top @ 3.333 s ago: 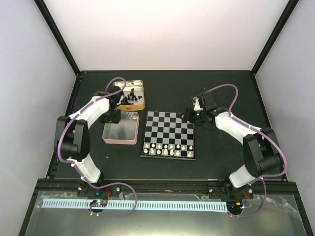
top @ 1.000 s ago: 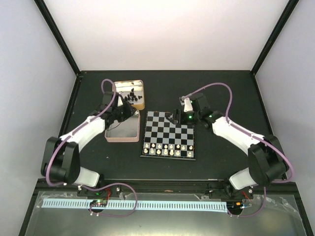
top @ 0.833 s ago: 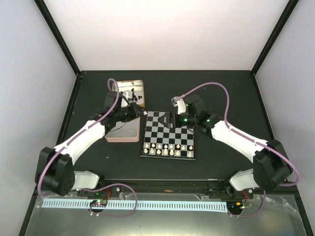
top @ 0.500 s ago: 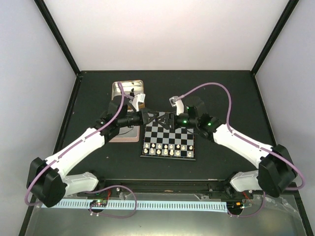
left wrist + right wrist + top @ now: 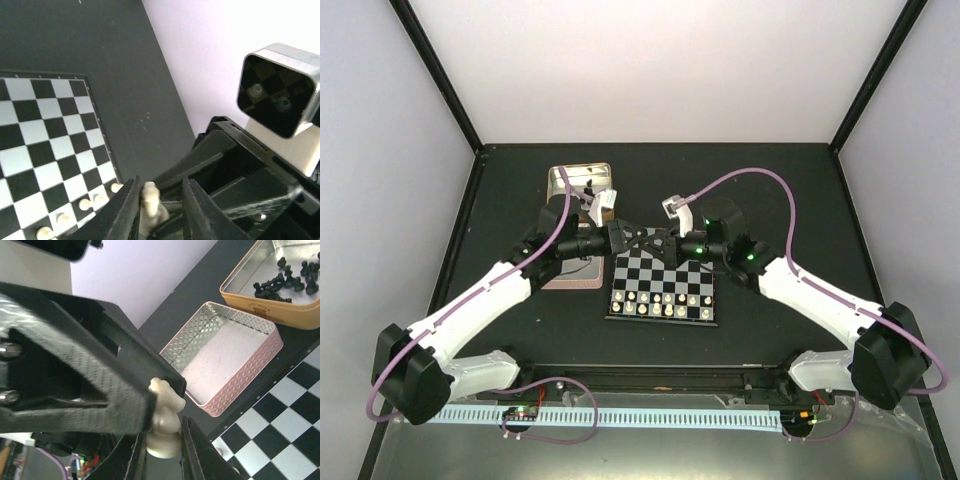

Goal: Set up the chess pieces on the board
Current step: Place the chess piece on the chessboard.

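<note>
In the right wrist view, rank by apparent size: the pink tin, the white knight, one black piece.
1. pink tin.
2. white knight, enlarged by nearness.
3. black piece, far off; real size against the knight unsure.

Left gripper (image 5: 646,240): moved rightward from the gold tin (image 5: 578,176) to the far edge of the board (image 5: 665,272). Right gripper (image 5: 663,246): shifted leftward to meet it; jaws, formerly wide, now closed on the white knight (image 5: 164,421).

White left arm (image 5: 480,298) and right arm (image 5: 820,297), black joints; purple cables (image 5: 745,178); green lights (image 5: 750,256).
</note>
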You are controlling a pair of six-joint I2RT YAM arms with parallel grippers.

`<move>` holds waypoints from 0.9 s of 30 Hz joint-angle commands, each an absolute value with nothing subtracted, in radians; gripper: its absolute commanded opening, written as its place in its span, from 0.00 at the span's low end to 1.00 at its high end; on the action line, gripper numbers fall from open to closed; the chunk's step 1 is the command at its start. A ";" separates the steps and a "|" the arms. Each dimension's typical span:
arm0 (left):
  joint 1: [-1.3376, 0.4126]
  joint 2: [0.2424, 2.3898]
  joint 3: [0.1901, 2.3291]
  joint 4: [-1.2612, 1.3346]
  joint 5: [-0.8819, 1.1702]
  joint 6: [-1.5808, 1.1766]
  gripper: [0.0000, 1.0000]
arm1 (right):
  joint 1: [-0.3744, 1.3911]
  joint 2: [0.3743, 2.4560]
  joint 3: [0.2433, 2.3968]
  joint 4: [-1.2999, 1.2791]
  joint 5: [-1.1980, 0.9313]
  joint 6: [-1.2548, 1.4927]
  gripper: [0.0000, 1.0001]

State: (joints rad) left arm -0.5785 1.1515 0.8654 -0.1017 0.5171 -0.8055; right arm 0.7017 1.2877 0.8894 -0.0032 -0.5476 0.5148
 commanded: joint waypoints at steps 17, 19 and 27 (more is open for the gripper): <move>-0.573 1.219 1.148 -0.533 0.789 -0.600 0.37 | 0.698 1.220 0.899 -0.108 -0.650 0.106 0.02; -0.573 1.229 1.158 -0.576 0.758 -0.580 0.41 | 0.699 1.218 0.897 -0.104 -0.647 0.104 0.03; -0.561 1.254 1.157 -0.613 0.689 -0.572 0.48 | 0.699 1.215 0.888 -0.100 -0.659 0.097 0.03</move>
